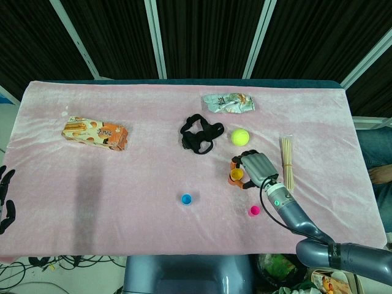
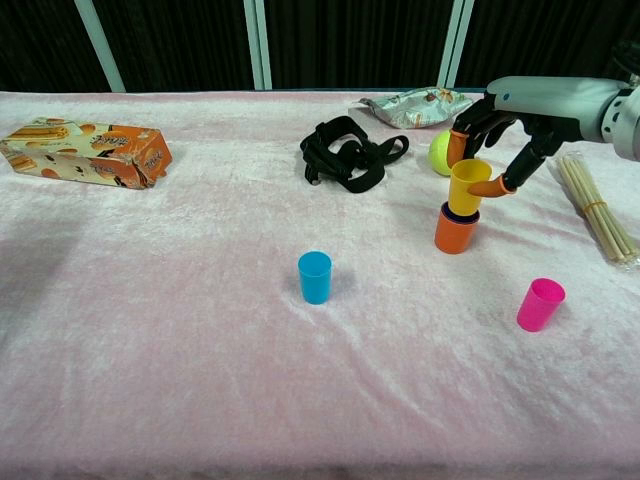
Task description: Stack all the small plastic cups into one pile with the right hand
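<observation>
My right hand [image 2: 505, 135] [image 1: 255, 168] holds a yellow cup [image 2: 467, 186] [image 1: 236, 176] upright, its base set into the mouth of the orange cup [image 2: 455, 233] standing on the cloth. A blue cup [image 2: 314, 277] [image 1: 186, 199] stands alone near the middle of the table. A pink cup [image 2: 540, 305] [image 1: 254, 211] stands to the right of the stack, closer to me. My left hand [image 1: 6, 197] hangs off the table's left edge, fingers apart, holding nothing.
A black strap bundle [image 2: 351, 153], a yellow-green ball [image 2: 439, 152] and a foil snack bag [image 2: 408, 105] lie behind the stack. Wooden skewers [image 2: 596, 207] lie to the right. An orange biscuit box [image 2: 90, 153] sits far left on the pink cloth [image 2: 200, 350].
</observation>
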`<state>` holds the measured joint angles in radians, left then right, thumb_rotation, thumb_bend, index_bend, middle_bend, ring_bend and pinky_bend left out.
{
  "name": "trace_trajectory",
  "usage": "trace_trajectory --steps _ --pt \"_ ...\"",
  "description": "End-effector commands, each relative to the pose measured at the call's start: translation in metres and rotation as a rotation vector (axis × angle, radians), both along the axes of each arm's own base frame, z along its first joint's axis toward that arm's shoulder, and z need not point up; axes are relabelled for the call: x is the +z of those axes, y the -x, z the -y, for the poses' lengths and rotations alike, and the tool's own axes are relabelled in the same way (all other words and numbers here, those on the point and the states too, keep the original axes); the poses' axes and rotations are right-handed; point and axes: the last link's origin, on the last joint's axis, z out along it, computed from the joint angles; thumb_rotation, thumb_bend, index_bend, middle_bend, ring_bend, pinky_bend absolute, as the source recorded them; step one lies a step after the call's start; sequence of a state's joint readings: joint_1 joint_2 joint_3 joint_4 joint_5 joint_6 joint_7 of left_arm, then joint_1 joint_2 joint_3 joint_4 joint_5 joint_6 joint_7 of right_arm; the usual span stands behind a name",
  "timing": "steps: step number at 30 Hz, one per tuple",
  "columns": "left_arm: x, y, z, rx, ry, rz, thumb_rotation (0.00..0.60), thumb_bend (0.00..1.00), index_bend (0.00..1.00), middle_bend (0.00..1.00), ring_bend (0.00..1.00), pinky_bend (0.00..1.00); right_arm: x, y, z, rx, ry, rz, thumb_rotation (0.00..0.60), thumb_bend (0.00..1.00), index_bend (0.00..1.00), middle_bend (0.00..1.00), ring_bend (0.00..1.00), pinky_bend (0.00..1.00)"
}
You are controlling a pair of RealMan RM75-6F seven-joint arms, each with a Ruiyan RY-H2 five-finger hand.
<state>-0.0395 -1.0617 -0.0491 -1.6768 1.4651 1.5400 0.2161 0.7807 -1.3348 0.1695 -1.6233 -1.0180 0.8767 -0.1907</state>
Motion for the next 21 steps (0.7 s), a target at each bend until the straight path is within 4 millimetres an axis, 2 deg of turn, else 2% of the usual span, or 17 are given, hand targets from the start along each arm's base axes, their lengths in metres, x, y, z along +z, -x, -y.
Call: trace_trajectory --steps 1,10,12,14,17,21 --pt "0.000 0.000 0.000 0.002 -0.003 0.001 0.600 0.70 0.06 0.01 0.00 0.03 -0.003 0.003 0.001 -0.008 -0.006 -0.003 0.600 0.31 0.53 0.48 0.27 0.21" --pt "0.001 0.001 0.000 0.007 -0.003 -0.003 0.600 0.70 0.06 0.01 0.00 0.03 -0.011 0.013 0.005 -0.036 -0.009 -0.004 0.600 0.30 0.53 0.46 0.26 0.21" --pt "0.001 0.001 0.000 0.008 -0.004 -0.003 0.600 0.70 0.06 0.01 0.00 0.03 -0.014 0.016 0.006 -0.043 -0.014 -0.007 0.600 0.29 0.48 0.41 0.24 0.21" --pt "0.001 0.002 0.000 0.008 -0.005 -0.003 0.600 0.70 0.06 0.01 0.00 0.03 -0.015 0.019 0.006 -0.048 -0.020 -0.014 0.600 0.24 0.32 0.30 0.20 0.21" --pt "0.001 0.002 0.000 0.009 -0.005 -0.003 0.600 0.70 0.06 0.01 0.00 0.03 -0.016 0.021 0.004 -0.054 -0.034 -0.032 0.600 0.18 0.16 0.16 0.16 0.21" --pt "0.001 0.002 0.000 0.010 -0.004 -0.003 0.600 0.70 0.06 0.01 0.00 0.03 -0.012 0.014 -0.001 -0.032 -0.021 -0.024 0.600 0.17 0.13 0.13 0.15 0.21"
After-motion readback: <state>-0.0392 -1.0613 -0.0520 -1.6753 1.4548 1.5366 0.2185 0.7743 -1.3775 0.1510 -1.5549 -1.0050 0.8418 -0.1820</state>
